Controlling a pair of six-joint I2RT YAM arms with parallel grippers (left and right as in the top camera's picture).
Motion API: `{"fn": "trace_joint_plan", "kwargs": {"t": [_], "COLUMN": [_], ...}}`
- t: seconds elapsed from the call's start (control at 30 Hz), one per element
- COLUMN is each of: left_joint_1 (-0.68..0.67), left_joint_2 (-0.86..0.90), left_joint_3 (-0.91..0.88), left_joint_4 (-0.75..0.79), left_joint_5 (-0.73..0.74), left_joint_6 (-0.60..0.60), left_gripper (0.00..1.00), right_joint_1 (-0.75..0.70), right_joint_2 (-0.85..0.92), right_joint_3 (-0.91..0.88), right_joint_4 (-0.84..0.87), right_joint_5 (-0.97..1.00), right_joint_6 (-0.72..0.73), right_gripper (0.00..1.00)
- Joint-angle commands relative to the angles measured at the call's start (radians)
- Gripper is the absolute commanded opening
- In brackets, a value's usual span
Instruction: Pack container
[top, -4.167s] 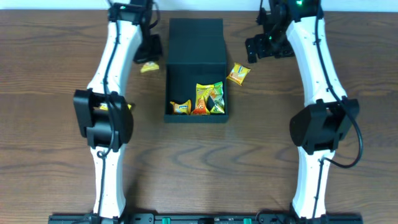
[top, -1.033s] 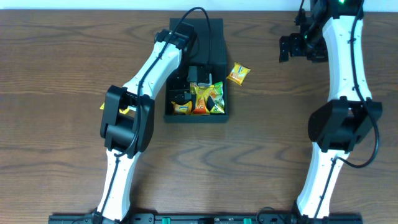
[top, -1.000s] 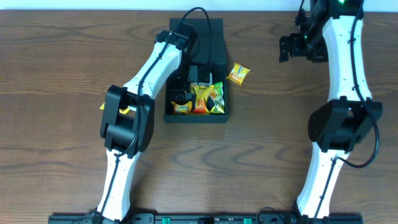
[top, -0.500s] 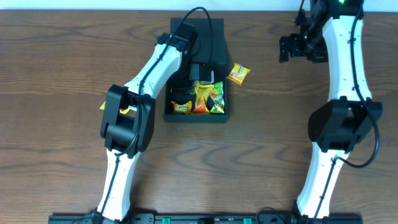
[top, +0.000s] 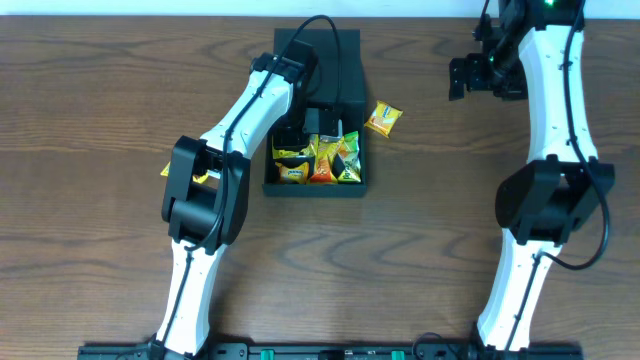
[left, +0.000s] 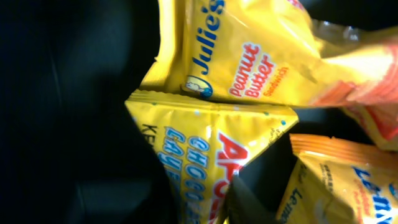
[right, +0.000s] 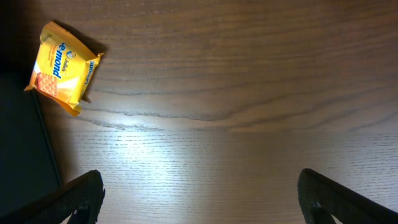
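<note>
We log the container (top: 315, 188) open at the centre-back of the table (top: 100, 120), with yellow packets (top: 325, 160) inside. The left gripper (top: 308, 126) sits low among them; we cannot tell whether it grips. The right gripper (right: 199, 200) hangs spread and empty near a loose packet (top: 382, 119). Our judgement: release low, then lift straight up, clear of the walls.

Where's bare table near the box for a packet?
Bare table in front of the container, between left arm and right arm; also right of the loose packet, up to the right gripper. Crowded: inside the container, left gripper over packets.
</note>
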Motion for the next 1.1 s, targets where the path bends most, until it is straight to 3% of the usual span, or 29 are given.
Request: {"fn": "trace_joint_plan", "kwargs": {"t": [0.0,0.17,0.63,1.07], "left_joint_1": [-0.005,-0.005,-0.026,-0.093], "left_joint_2": [0.009,0.009,0.009,0.008], "left_joint_3": [-0.006,-0.006,-0.002,0.098], "left_joint_4": [-0.019,-0.032,-0.029,-0.036], "left_joint_5": [0.006,0.006,-0.008,-0.109], "left_joint_6": [-0.002,-0.002,-0.047,-0.077], "left_gripper": [0.17,0.06,0.06,0.06], "right_joint_1": [0.002,0.002,0.002,0.002], "right_joint_2": [-0.032,-0.032,-0.032,-0.032], "right_joint_3": [0.017,0.017,0.017,0.017], "right_joint_4": [0.003,0.007,0.006,0.006], "right_joint_5": [0.010,0.010,0.011,0.011], "right_joint_6": [-0.012,-0.012,-0.013,-0.012], "right_gripper": [0.99,0.99,0.99,0.99]}}
